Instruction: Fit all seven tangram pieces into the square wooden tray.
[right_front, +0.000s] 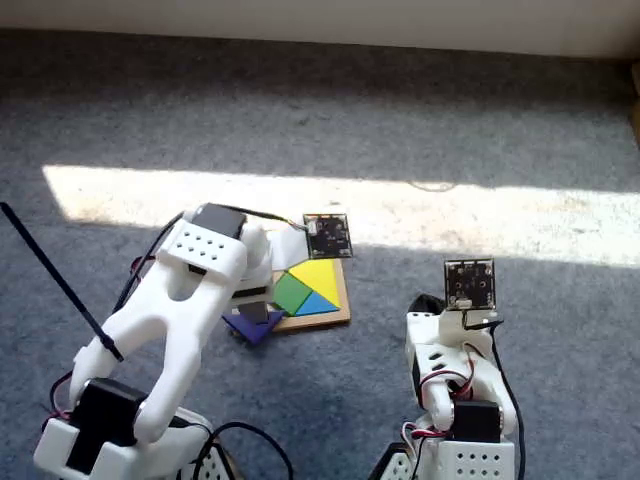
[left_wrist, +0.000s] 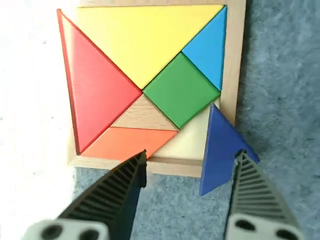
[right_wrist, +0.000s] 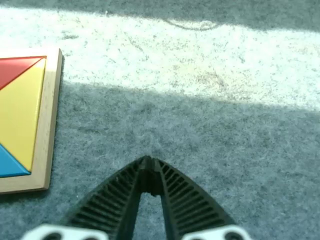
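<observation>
- Six pieces look seated in the tray (left_wrist: 237, 75). They are the red triangle (left_wrist: 95, 90), yellow triangle (left_wrist: 145, 40), light blue triangle (left_wrist: 207, 50), green square (left_wrist: 181, 90) and orange slanted piece (left_wrist: 125, 142). The sixth, in the middle, I take for a plain wood triangle (left_wrist: 144, 114).
- One to go, I reckon. The dark blue triangle (left_wrist: 222, 145) lies across the tray's near rim, its tip by the green square's corner and its wide end out on the carpet (left_wrist: 280, 100).
- The pale gap (left_wrist: 187, 140) in the tray's near corner, between the orange piece and the rim, looks like its slot.
- My left hand (left_wrist: 191, 154) hangs over that near rim, spread wide and holding nothing. One finger (left_wrist: 250, 185) sits right on the blue triangle's edge, and the other (left_wrist: 125, 180) is over the rim by the orange piece.
- My left arm (right_front: 190, 290) is bent forward over the tray.
- Next move, as I judge it: take or nudge the blue triangle, turn it to match the gap, and bring it in off the rim. The raised rim could catch it or tip it onto its neighbours.
- My right hand (right_wrist: 150, 162) is pinched closed and empty, low over the carpet just off the tray's side edge. That arm (right_front: 460, 400) is folded back, well apart from the blue piece.
</observation>
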